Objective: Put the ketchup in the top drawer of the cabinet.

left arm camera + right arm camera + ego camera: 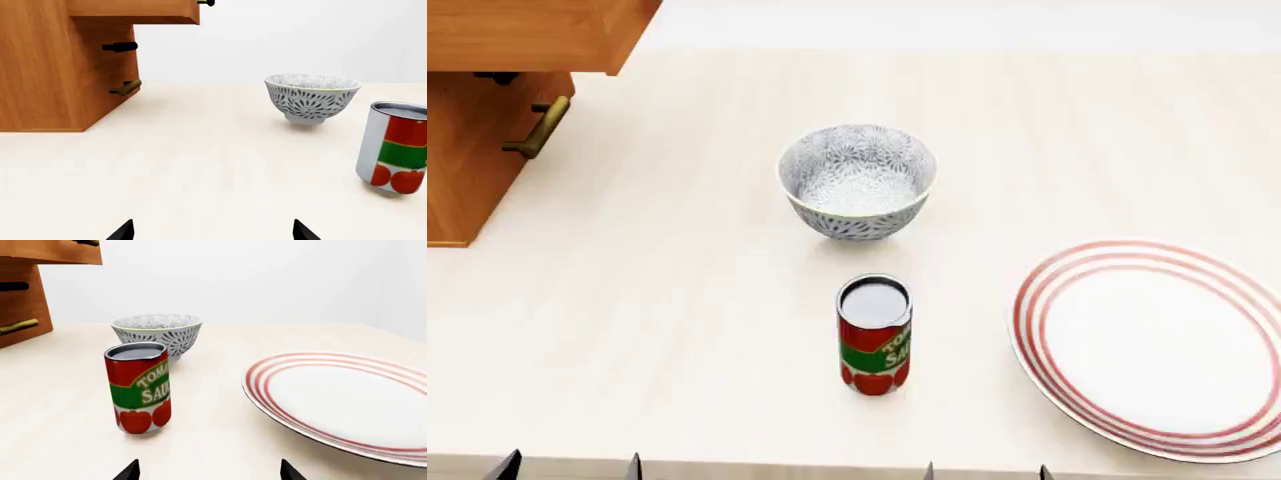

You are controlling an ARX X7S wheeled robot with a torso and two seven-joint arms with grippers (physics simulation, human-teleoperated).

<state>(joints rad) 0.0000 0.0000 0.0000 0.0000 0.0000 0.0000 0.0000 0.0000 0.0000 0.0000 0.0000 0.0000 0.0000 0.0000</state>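
The ketchup can (874, 335) stands upright near the table's front, in front of the bowl; it also shows in the left wrist view (393, 147) and the right wrist view (138, 387). The cabinet (481, 130) stands at the far left, its top drawer (534, 35) pulled out and overhanging; the drawer also shows in the left wrist view (133, 11). My left gripper (567, 468) is open and empty at the front edge, left of the can. My right gripper (985, 472) is open and empty, just right of the can.
A patterned grey-white bowl (857, 180) stands behind the can. A white plate with red rings (1161, 345) lies at the right. The lower drawer's brass handle (541, 128) sticks out from the cabinet front.
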